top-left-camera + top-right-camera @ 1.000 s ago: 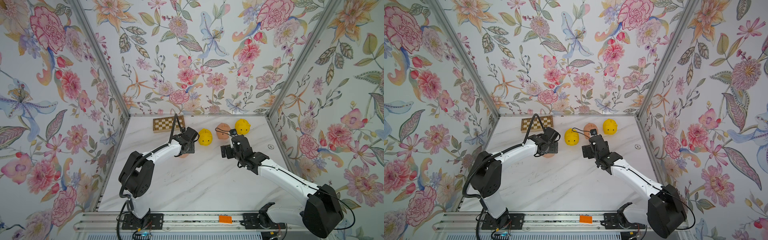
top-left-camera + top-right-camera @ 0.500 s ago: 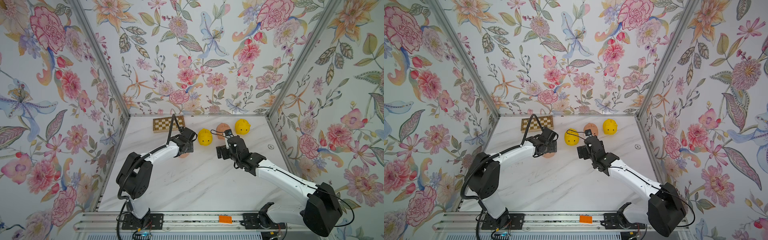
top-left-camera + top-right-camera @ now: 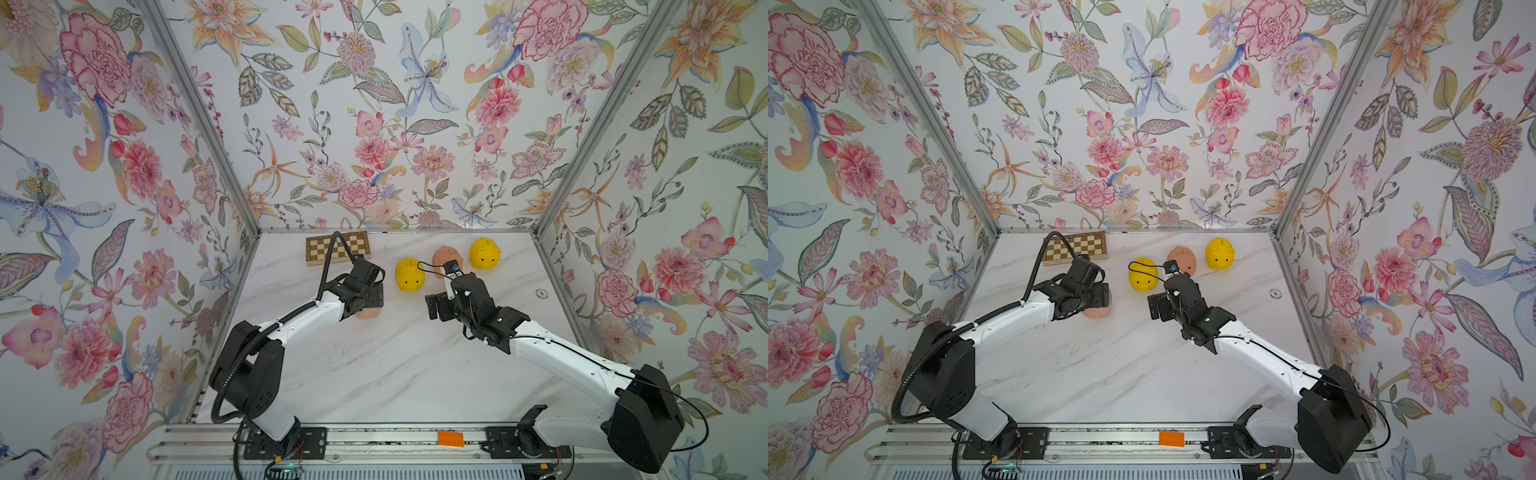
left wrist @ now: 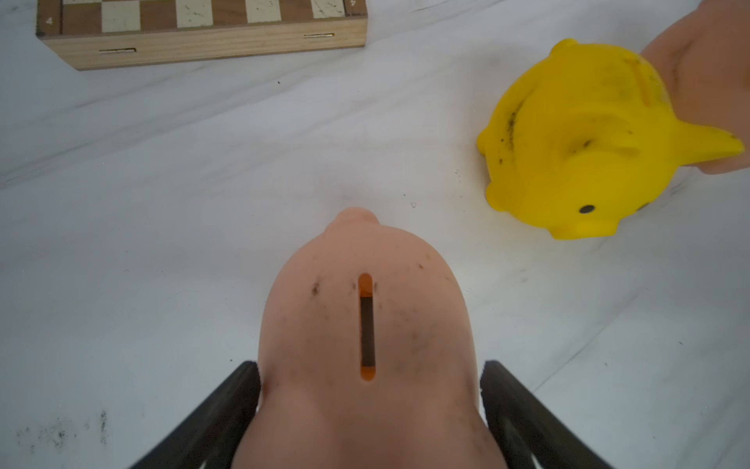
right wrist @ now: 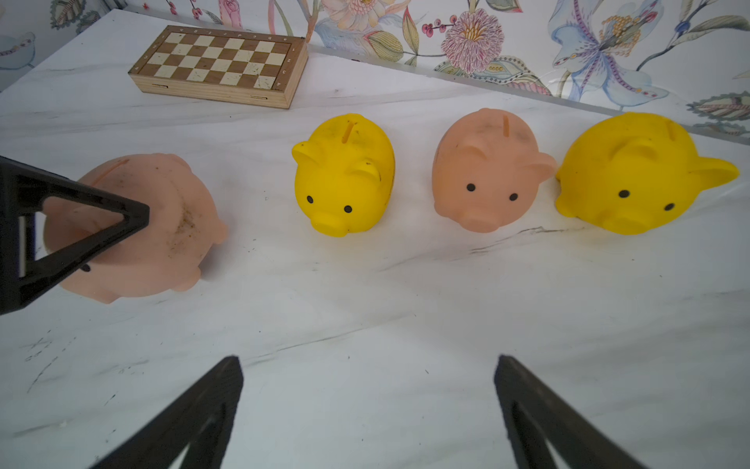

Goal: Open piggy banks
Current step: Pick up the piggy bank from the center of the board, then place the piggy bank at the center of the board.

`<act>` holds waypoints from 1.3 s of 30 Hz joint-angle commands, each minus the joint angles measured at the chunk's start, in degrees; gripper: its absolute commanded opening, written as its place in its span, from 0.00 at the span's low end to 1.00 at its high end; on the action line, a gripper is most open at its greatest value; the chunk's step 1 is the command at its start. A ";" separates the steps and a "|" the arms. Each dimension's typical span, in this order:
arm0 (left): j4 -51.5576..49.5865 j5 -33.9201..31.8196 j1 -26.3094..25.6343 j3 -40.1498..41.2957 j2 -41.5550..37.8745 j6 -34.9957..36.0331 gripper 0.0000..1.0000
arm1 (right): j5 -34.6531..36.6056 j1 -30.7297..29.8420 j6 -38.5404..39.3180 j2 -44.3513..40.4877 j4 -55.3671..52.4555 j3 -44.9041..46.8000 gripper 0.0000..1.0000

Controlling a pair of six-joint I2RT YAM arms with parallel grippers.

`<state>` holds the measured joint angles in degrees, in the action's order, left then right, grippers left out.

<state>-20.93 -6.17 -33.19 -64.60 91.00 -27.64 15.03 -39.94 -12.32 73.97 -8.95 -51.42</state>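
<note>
The left claw (image 4: 369, 365) seems clamped on the flanks of a pink piggy bank (image 4: 365, 251) resting on the counter (image 4: 162, 203). The right claw (image 5: 369, 361) hangs wide open, near the other three piggy banks (image 5: 487, 170) standing in a row.

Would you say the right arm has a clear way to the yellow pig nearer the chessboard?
Probably yes: the open right gripper faces that yellow pig across bare table, nothing between them.

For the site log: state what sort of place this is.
Probably a robot test booth, not a home: a left arm and right arm bolted to a base rail, floral wall panels boxing in a marble-look tabletop.
</note>
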 commanded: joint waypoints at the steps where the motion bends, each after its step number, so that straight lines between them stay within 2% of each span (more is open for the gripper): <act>1: 3.80 8.39 0.58 2.19 -4.84 2.89 0.73 | -3.26 -0.16 -2.38 -0.70 1.89 -1.08 0.99; 4: 5.69 16.24 0.62 5.10 -7.26 2.19 0.72 | -5.62 -0.22 -2.89 -1.22 2.28 -1.20 0.99; 7: 11.90 24.67 0.66 10.85 -10.54 -0.73 0.69 | -8.32 -0.22 -2.92 -2.03 3.04 -0.92 0.99; 12: 22.18 33.70 0.57 20.20 -15.65 -5.90 0.69 | -18.90 -0.20 -2.42 -6.76 9.31 4.54 0.99; 17: 22.93 35.08 0.69 24.54 -19.59 -6.29 0.70 | -28.90 1.04 -3.41 -10.75 10.89 8.26 0.99; 20: 23.32 35.87 0.86 26.06 -20.07 -7.91 0.70 | -31.62 2.09 -5.75 -11.23 12.79 10.15 0.99; 30: 33.49 40.88 3.82 34.09 -19.05 -13.97 0.70 | -29.89 2.33 -12.36 -9.48 21.89 14.87 0.99; 39: 33.19 41.24 6.32 37.03 -20.07 -12.10 0.85 | -30.08 1.13 -13.65 -3.18 27.27 14.50 0.99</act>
<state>10.81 33.54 -28.01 -28.60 71.99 -39.99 -14.61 -38.20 -24.80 69.56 14.39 -37.06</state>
